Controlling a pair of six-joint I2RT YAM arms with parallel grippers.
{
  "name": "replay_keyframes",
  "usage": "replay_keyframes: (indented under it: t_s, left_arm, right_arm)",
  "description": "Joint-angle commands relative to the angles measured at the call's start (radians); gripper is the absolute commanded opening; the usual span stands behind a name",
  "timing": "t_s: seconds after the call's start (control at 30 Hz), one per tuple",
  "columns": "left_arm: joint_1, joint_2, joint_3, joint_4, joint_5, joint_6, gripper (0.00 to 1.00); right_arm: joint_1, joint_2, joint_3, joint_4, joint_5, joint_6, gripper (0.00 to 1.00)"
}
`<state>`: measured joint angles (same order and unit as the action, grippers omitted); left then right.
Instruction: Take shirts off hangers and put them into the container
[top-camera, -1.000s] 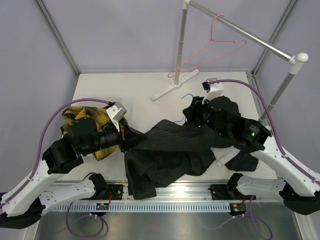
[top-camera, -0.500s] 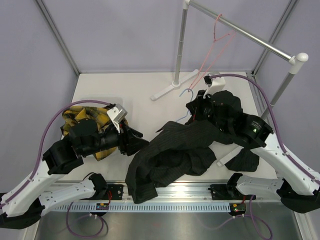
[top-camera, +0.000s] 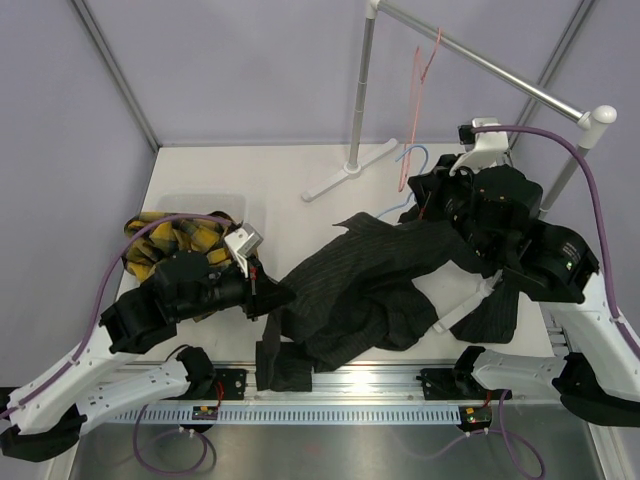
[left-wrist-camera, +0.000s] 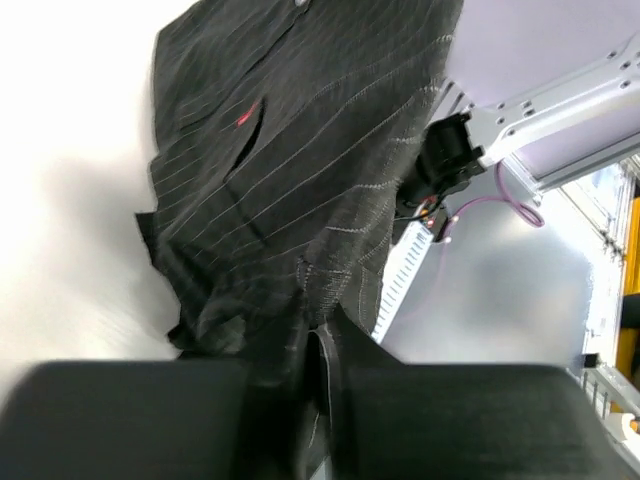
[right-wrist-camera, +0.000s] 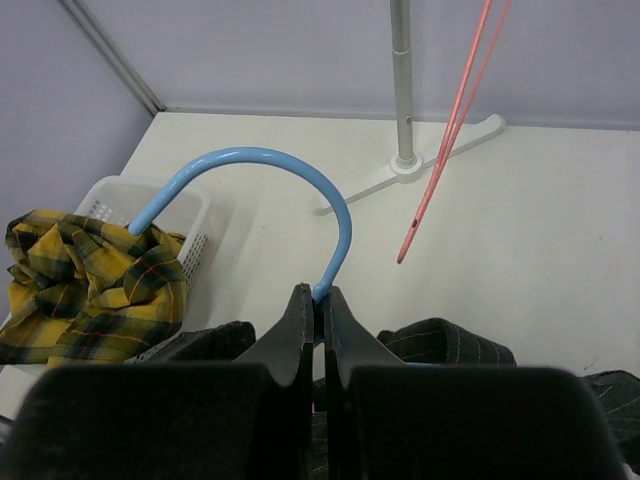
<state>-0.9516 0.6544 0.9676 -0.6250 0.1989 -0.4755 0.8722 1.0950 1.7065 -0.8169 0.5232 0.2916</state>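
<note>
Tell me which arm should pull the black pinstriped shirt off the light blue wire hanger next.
Left. The left gripper pinches fabric of the black pinstriped shirt; the right gripper is shut on the hook of the light blue wire hanger, likely anchoring it.

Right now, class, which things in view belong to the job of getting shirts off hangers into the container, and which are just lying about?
Job: black shirt, plaid shirt, blue hanger, pink hanger, bin.
Lying about: rack, cables.
</note>
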Motion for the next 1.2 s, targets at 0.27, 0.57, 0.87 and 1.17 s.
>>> replay_keyframes:
  t_s: [0.27, 0.57, 0.87, 1.17]
  left_arm:
    - [-0.009, -0.139, 0.017, -0.002, -0.191, -0.012, 0.0]
    - [-0.007, -0.19, 0.023, -0.05, -0.253, -0.014, 0.0]
    - [-0.007, -0.171, 0.019, -0.078, -0.274, -0.003, 0.0]
    - [-0.007, -0.121, -0.076, 0.034, -0.189, -0.011, 0.0]
  right_arm:
    - [-0.045, 0.002, 0.185, -0.076, 0.408, -0.063, 0.0]
    - [-0.127, -0.159, 0.032, -0.001, 0.497, 0.05, 0.0]
    - [-0.127, -0.326, -0.028, 0.042, 0.38, 0.162, 0.0]
    - [-0.127, -0.333, 0.067, 0.054, 0.169, 0.221, 0.0]
